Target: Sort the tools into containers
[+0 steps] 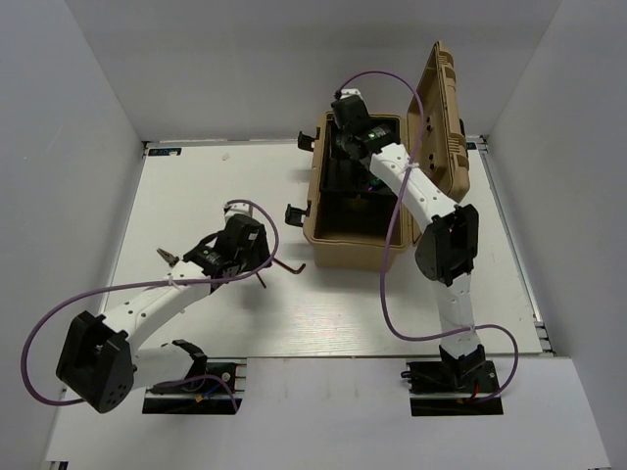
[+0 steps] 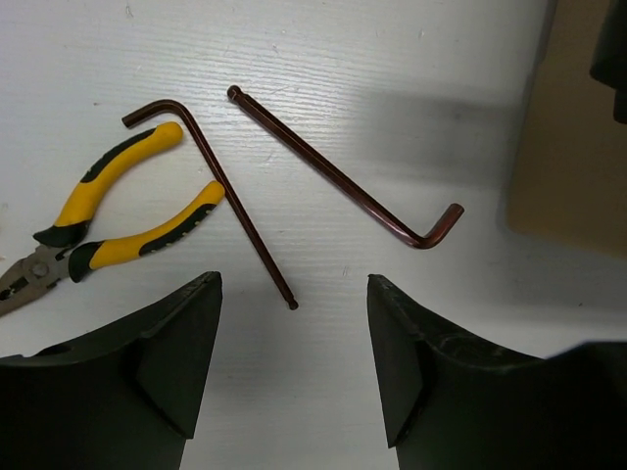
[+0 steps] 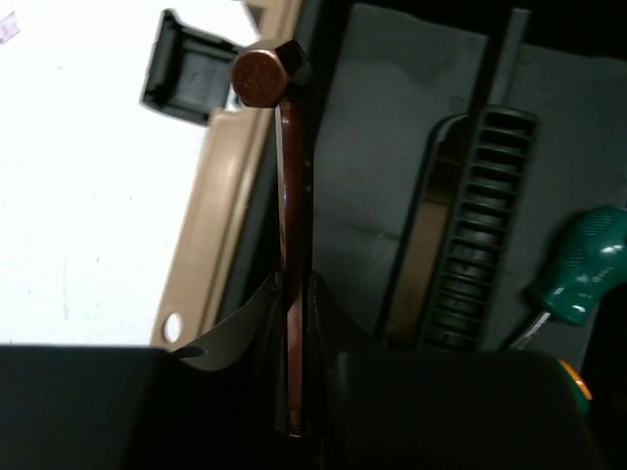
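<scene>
My right gripper (image 3: 295, 279) is shut on a dark-red hex key (image 3: 291, 196), held over the open tan case (image 1: 333, 245); in the top view it (image 1: 350, 122) is at the case's far end. A green-handled screwdriver (image 3: 583, 264) lies in the case. My left gripper (image 2: 294, 284) is open and empty a hand's width above the table. Two dark-red hex keys, one (image 2: 220, 186) and another (image 2: 343, 176), lie ahead of it, with yellow-handled pliers (image 2: 118, 220) to their left. In the top view the left gripper (image 1: 257, 257) is left of the case.
The case lid (image 1: 446, 117) stands open on the right. Black latches (image 1: 296, 213) stick out of the case's left side. Purple cables loop around both arms. A black ribbed part (image 3: 475, 225) lies inside the case.
</scene>
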`<action>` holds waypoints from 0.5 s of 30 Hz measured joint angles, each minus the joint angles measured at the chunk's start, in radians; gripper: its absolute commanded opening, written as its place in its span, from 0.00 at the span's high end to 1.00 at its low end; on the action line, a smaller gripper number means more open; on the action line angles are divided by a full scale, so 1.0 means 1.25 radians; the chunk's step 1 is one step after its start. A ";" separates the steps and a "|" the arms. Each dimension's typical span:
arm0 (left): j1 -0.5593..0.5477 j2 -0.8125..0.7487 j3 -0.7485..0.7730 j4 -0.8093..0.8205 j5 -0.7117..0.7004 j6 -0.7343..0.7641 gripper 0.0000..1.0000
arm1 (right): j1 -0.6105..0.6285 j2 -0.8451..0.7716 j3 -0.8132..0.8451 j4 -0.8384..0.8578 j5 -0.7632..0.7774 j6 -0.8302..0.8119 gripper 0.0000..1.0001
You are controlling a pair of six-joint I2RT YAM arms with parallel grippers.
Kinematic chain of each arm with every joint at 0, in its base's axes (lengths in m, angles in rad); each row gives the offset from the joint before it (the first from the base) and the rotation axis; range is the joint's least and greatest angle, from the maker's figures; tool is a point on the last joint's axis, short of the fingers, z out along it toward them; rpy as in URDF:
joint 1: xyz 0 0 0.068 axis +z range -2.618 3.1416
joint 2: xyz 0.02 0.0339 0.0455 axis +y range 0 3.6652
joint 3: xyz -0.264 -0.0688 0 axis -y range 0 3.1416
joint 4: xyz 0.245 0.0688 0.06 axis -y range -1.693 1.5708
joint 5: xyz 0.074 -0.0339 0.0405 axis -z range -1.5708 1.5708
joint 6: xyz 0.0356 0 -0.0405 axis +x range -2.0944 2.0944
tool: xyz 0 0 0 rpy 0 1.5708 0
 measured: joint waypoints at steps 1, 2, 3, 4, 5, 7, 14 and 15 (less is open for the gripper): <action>0.000 0.005 0.000 0.001 0.001 -0.013 0.29 | -0.006 0.000 -0.002 0.001 -0.002 0.003 0.72; 0.000 0.010 0.000 0.001 0.002 -0.023 0.29 | -0.012 0.000 -0.002 0.003 -0.007 0.007 0.59; 0.000 0.020 -0.002 0.002 0.002 -0.034 0.29 | -0.018 0.000 -0.003 0.006 -0.012 0.013 0.54; 0.000 0.031 -0.004 0.003 0.003 -0.045 0.29 | -0.023 0.000 -0.006 0.011 -0.020 0.014 0.50; 0.000 0.041 -0.007 0.004 0.003 -0.053 0.29 | -0.028 0.000 -0.008 0.014 -0.029 0.016 0.45; -0.002 0.062 -0.017 0.004 0.005 -0.069 0.29 | -0.038 -0.001 -0.017 0.018 -0.050 0.020 0.43; -0.005 0.133 -0.031 0.002 0.004 -0.114 0.34 | -0.040 -0.078 -0.103 -0.005 -0.147 0.024 1.00; -0.005 0.140 -0.031 0.003 0.003 -0.121 0.35 | -0.040 -0.106 -0.124 -0.008 -0.171 0.025 1.00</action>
